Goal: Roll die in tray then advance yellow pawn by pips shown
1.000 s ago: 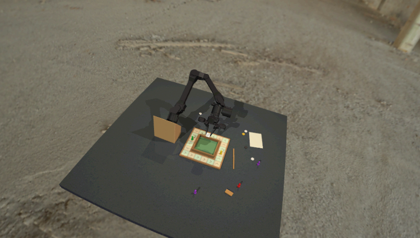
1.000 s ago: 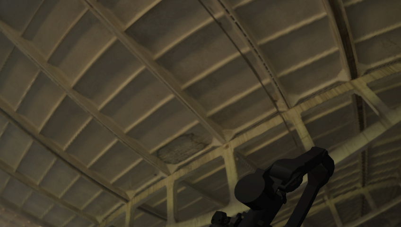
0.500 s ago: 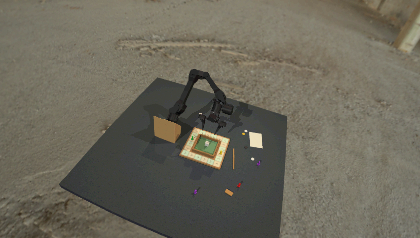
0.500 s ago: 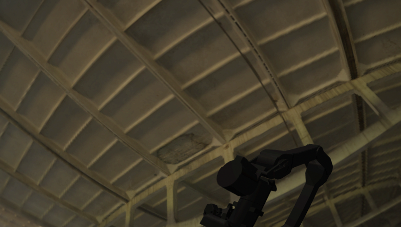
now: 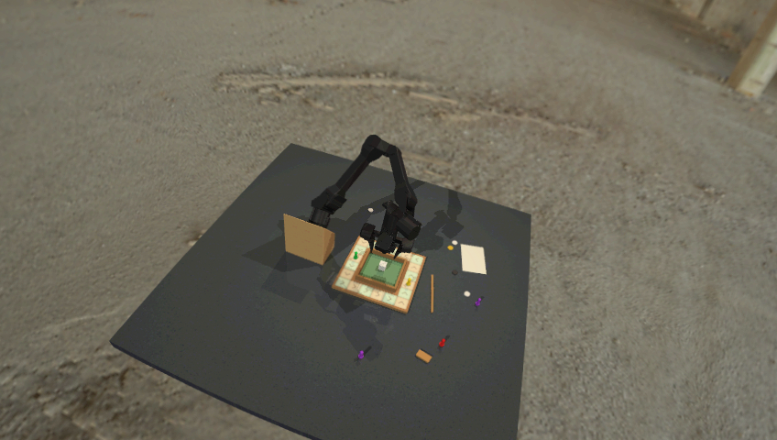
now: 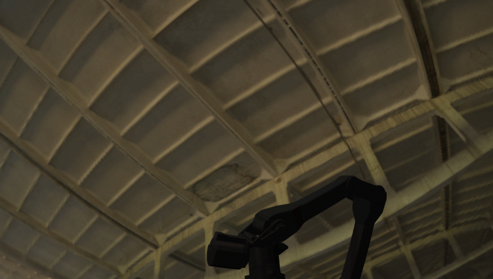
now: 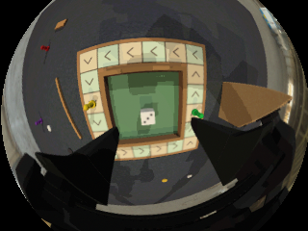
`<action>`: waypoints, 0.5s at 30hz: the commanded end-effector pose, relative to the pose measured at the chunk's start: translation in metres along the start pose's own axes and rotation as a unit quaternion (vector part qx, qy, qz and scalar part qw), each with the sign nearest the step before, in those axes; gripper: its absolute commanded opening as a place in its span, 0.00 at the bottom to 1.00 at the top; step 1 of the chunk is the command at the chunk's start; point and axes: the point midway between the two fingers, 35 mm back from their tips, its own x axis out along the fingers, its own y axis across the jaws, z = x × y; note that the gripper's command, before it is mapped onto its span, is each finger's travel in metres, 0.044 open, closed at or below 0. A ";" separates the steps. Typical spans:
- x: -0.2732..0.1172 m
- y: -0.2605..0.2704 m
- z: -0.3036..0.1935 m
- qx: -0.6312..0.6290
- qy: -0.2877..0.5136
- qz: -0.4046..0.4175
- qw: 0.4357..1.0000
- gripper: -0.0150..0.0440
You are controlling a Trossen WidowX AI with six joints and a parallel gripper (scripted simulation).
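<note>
The white die [image 5: 382,265] [image 7: 147,116] lies on the green floor of the brown-walled tray [image 5: 393,275] [image 7: 184,96]. Its top face shows three pips. My gripper [image 5: 383,254] [image 7: 156,126] is open and empty above the tray's arm-side edge, with the die beyond and between its fingertips in the wrist view. The yellow pawn [image 5: 409,282] [image 7: 89,105] stands on the arrow track of the board [image 5: 376,293] [image 7: 130,52], in the right column in the top view and the left column in the wrist view. The fingers hide part of the track in the wrist view.
A green pawn [image 5: 355,255] [image 7: 197,114] stands on the opposite column. A tall brown wedge [image 5: 305,239] [image 7: 250,102] stands beside the board. A thin stick [image 5: 432,293], purple pawns [image 5: 477,302] [image 5: 360,355], a red pawn [image 5: 443,342], an orange block [image 5: 423,356] and a pale sheet [image 5: 473,258] lie around.
</note>
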 end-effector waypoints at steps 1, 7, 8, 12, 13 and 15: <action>0.001 0.019 0.004 -0.111 0.002 0.005 0.994 0.82; 0.008 0.068 0.012 -0.423 0.008 0.021 0.906 0.59; 0.010 0.076 0.013 -0.472 0.009 0.024 0.881 0.59; 0.018 0.109 0.018 -0.651 0.008 0.037 0.758 0.59; 0.021 0.115 0.019 -0.684 0.007 0.040 0.728 0.59; 0.023 0.120 0.020 -0.709 0.006 0.042 0.704 0.59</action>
